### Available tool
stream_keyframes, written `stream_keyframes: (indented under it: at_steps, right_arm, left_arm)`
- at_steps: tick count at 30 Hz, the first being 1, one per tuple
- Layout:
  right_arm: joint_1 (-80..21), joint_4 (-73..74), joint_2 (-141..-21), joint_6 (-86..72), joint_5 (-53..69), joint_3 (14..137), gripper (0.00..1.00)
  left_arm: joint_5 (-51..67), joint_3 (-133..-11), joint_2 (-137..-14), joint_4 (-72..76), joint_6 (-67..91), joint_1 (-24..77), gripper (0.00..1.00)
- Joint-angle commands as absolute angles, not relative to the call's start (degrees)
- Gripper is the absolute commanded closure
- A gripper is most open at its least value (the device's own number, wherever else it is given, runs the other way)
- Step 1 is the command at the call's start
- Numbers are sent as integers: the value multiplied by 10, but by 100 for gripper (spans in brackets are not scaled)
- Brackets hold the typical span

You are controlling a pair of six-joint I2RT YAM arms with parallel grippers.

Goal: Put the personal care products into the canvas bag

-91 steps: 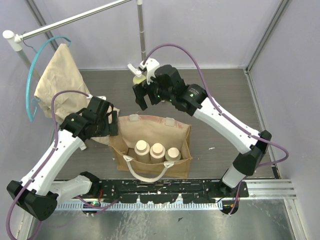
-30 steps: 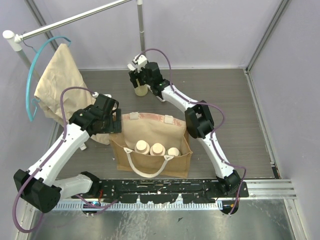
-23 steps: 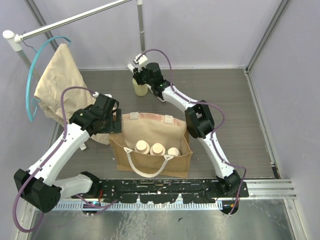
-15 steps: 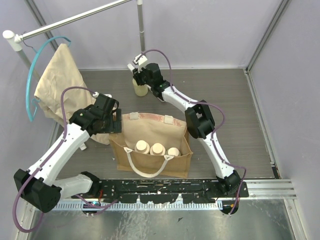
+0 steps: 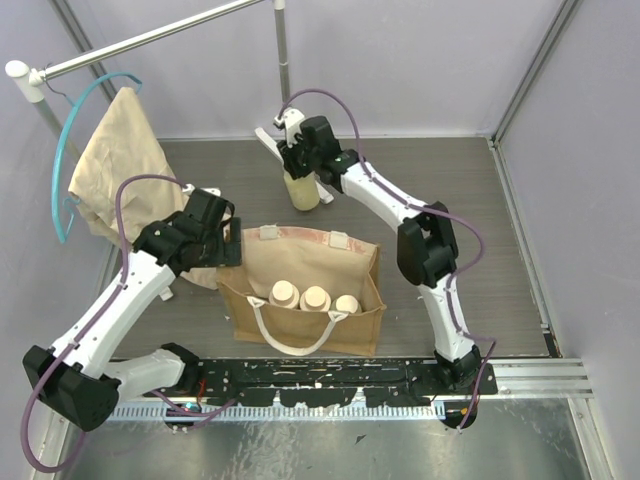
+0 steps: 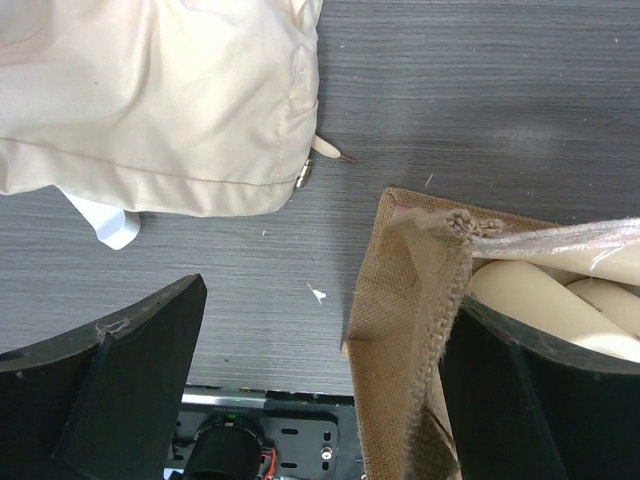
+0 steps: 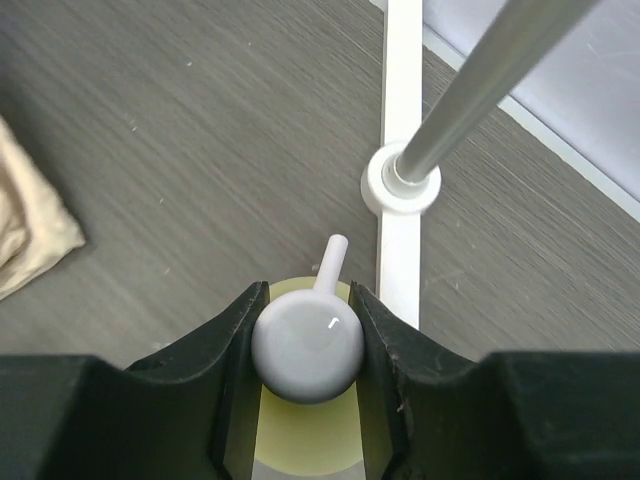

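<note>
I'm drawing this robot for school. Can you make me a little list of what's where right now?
Bag: canvas bag, standing open
Inside bag: three capped bottles
Outside bag: pump bottle, behind the bag
Right arm: jaws shut on the pump bottle
Left arm: jaws open, straddling the bag's left edge
Also: beige cloth, far left

Even, bright, diffuse light; faint shadows; wrist views sharp, near tool edges slightly soft.

Rough woven canvas bag (image 6: 400, 330), glossy plastic pump top (image 7: 306, 345), matt table (image 6: 500, 100)
</note>
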State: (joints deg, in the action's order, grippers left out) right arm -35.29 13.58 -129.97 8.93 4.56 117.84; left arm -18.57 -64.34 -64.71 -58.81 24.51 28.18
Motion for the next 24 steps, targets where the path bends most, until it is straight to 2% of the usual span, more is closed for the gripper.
stream_keyframes:
  at_steps: [1,5,13,17,24]
  right_arm:
    - [-360,116,-1121,87,56,1172,99]
    - [-377,145,-1053,98,23,1143,99]
    - [-439,268,-949,94,-49,1172,99]
    - [-470,335,-899,52,-65,1180,99]
    - [-530,400,-817,-21,-69,1127,99]
  left_arm:
    - [-201,-630,-628,-593,235,282,2]
    - [-197,-622,-615,-595,232,281,2]
    - [-192,-606,-592,-600,221,281,2]
    - [-185,-602,-580,-594,216,281,2]
    - [-169,-603,-586,-592,211,282,2]
